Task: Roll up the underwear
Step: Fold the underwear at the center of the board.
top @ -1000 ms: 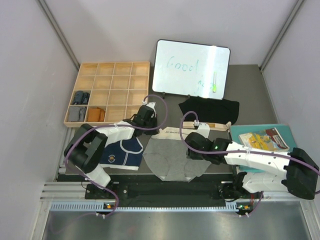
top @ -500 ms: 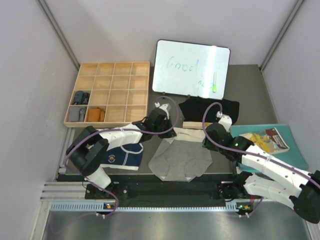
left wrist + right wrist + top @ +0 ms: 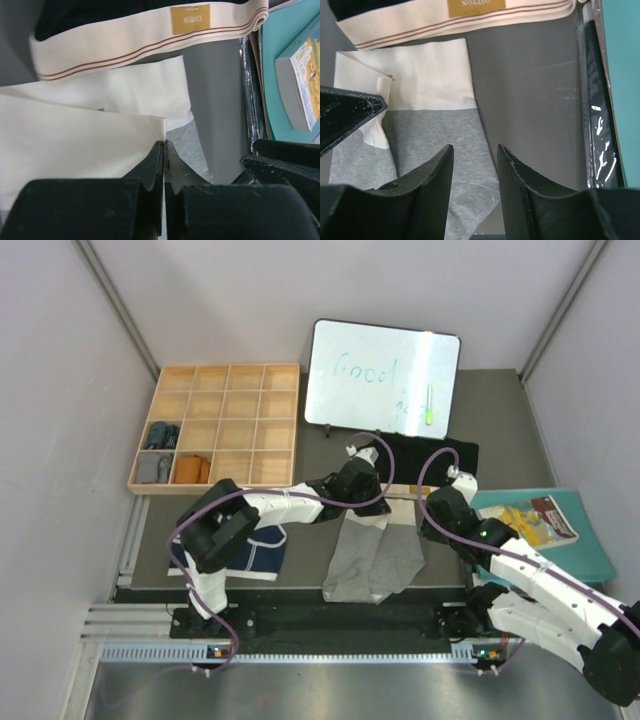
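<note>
Count three: grey brief (image 3: 375, 558), navy brief (image 3: 258, 555), black brief (image 3: 400, 450)

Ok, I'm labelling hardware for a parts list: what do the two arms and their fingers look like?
The left arm and right arm have white shell links between bulky black joints, with a thin purple cable looping along each. The left gripper and right gripper carry matte black, wedge-shaped fingers with pale scuffs.
</note>
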`<state>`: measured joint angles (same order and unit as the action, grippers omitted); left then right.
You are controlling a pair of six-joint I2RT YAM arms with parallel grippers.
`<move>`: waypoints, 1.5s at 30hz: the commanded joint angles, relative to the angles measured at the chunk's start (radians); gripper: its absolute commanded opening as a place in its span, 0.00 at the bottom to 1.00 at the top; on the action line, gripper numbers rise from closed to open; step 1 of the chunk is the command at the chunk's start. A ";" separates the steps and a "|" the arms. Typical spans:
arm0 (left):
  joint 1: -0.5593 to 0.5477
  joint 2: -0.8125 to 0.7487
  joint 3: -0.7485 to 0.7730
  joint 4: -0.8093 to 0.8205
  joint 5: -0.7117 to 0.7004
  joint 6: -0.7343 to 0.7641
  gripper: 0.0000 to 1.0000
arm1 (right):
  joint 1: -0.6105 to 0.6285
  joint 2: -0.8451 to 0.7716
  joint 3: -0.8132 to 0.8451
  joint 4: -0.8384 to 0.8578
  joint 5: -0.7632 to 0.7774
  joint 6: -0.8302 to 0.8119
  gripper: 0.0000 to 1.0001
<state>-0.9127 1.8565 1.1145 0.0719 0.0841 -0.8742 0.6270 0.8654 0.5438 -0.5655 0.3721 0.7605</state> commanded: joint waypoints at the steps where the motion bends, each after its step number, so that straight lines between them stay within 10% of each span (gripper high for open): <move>1: -0.029 0.052 0.100 0.052 -0.020 -0.046 0.00 | -0.047 -0.013 -0.015 0.058 -0.012 -0.042 0.41; 25: -0.032 0.202 0.209 0.078 -0.015 -0.088 0.00 | -0.145 -0.164 -0.311 0.417 -0.551 -0.038 0.45; 45: -0.018 0.198 0.171 0.091 0.011 -0.068 0.00 | 0.063 -0.085 -0.275 0.418 -0.464 0.069 0.37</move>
<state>-0.9321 2.0560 1.2938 0.1127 0.0895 -0.9581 0.6601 0.7773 0.2245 -0.2043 -0.1192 0.8082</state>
